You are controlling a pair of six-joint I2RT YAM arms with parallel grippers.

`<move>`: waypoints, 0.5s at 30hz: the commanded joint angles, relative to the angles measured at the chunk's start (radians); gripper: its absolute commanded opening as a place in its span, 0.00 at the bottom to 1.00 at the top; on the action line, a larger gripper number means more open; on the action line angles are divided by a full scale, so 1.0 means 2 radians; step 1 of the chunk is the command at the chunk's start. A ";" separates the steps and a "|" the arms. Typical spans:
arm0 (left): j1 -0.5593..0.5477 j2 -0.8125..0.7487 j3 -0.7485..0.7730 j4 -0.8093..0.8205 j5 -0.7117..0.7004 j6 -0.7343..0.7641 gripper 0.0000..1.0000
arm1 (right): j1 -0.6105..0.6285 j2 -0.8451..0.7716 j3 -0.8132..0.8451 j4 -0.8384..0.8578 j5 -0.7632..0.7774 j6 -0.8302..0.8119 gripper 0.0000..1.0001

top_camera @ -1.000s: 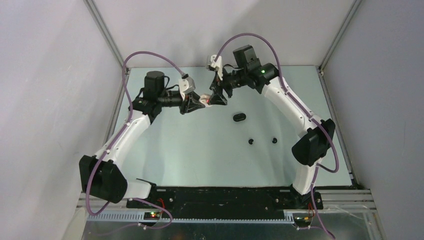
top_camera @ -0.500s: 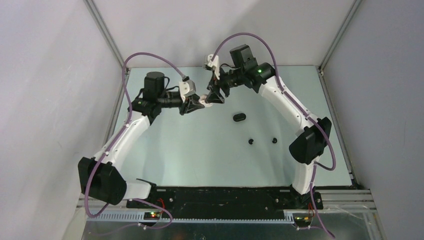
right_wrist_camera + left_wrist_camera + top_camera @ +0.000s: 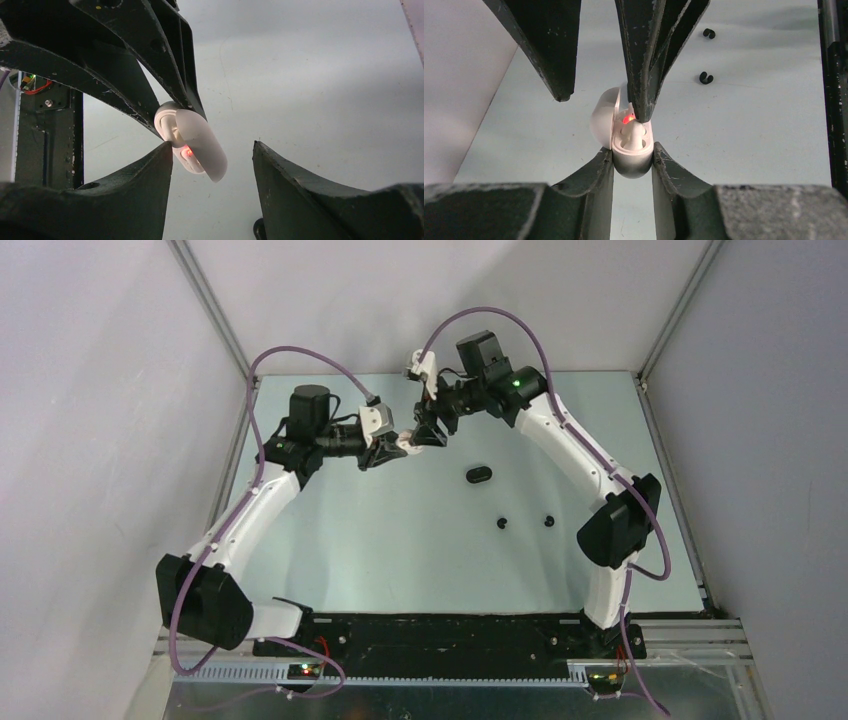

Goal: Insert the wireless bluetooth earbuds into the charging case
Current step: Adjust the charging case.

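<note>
Right now my left pincer (image 3: 632, 156) is pinching the rounded base of the white charging case (image 3: 632, 170). It holds the case off the bench (image 3: 400, 560) toward the far side, with the lid (image 3: 603, 114) swung open to the left in the left wrist view. One white earbud (image 3: 633, 135) sits in a socket of the case, and a red light (image 3: 628, 119) glows just beyond it. My right pincer (image 3: 212, 147) is spread and grips nothing. One of its fingers (image 3: 647, 60) reaches down into the open case with its tip touching beside the red light, while the other finger hangs clear on the lid's outer side. Whether a second white bud lies under that tip I cannot tell. Two black earbuds (image 3: 503, 523) lie loose on the bench, apart from each other, near a black pill-shaped case (image 3: 479, 475). All three are well apart from both pincers.
</note>
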 commanded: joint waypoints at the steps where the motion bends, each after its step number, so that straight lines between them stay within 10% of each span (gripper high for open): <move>1: -0.008 -0.014 0.014 -0.005 0.008 0.012 0.00 | 0.003 0.001 0.018 0.029 0.025 0.010 0.63; 15: -0.007 -0.006 0.017 -0.005 0.008 -0.002 0.00 | -0.002 -0.012 0.014 -0.030 -0.031 -0.089 0.69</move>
